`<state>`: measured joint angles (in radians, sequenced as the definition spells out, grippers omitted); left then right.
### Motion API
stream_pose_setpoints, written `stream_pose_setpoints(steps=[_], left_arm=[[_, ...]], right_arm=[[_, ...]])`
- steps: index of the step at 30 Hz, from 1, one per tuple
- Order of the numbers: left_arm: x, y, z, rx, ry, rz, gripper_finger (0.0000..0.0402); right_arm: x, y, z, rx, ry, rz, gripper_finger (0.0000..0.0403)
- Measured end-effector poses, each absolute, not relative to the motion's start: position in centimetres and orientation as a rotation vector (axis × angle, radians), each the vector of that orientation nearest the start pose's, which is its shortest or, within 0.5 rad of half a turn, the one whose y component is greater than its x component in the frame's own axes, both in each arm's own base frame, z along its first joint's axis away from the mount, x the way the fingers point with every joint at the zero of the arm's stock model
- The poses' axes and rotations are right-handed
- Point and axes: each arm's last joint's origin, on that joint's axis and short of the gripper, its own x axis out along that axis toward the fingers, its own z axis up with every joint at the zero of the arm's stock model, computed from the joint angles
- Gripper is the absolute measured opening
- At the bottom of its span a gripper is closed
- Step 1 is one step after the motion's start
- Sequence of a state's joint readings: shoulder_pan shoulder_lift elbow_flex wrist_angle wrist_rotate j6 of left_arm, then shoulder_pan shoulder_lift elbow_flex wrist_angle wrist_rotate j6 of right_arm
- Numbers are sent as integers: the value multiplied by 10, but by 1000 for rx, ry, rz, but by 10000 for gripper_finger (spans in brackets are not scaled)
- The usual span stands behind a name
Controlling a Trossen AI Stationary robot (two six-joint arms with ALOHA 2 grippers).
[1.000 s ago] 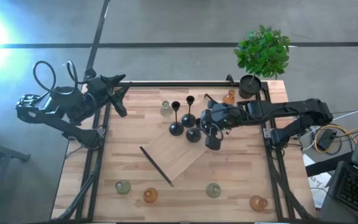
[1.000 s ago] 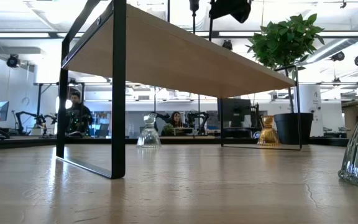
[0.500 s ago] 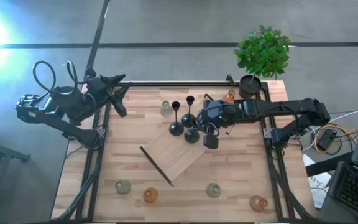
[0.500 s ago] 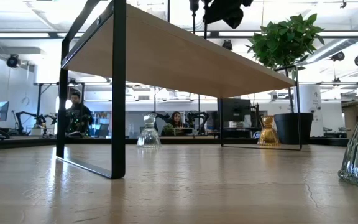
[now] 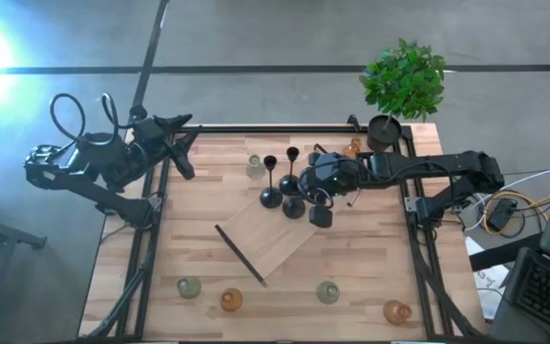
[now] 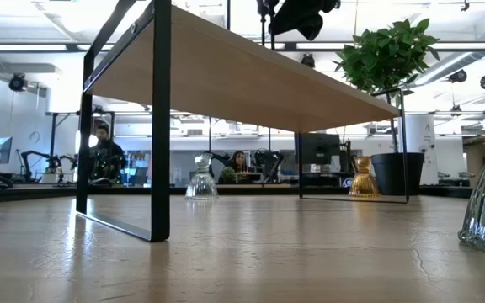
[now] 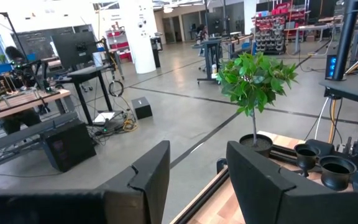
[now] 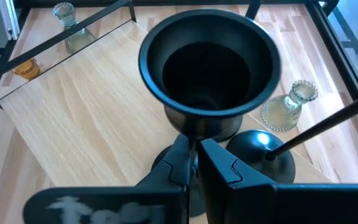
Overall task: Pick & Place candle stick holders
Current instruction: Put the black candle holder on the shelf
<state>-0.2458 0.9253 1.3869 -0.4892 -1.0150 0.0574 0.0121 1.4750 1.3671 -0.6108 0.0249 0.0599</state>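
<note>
Right hand over the raised wooden shelf mid-tabletop, fingers pinched tight on the thin stem of a black candle holder; its cup stands upright just above the fingertips. Two more black holders stand on the shelf just left of it, near one another.

Left hand at the far-left corner of the tabletop, fingers spread apart, holding nothing, facing across toward the potted plant at the far right.

Glass holders: pale one and amber one along the far edge; four along the near edge, green, amber, green, amber.
</note>
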Motion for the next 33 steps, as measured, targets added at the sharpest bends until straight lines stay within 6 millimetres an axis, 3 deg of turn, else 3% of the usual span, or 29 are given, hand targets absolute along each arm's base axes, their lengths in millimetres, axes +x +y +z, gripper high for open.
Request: stream_pose_setpoints(steps=[33], left_arm=[[139, -9, 475, 71, 45, 768, 163]], right_arm=[[318, -1, 336, 40, 716, -38, 16]])
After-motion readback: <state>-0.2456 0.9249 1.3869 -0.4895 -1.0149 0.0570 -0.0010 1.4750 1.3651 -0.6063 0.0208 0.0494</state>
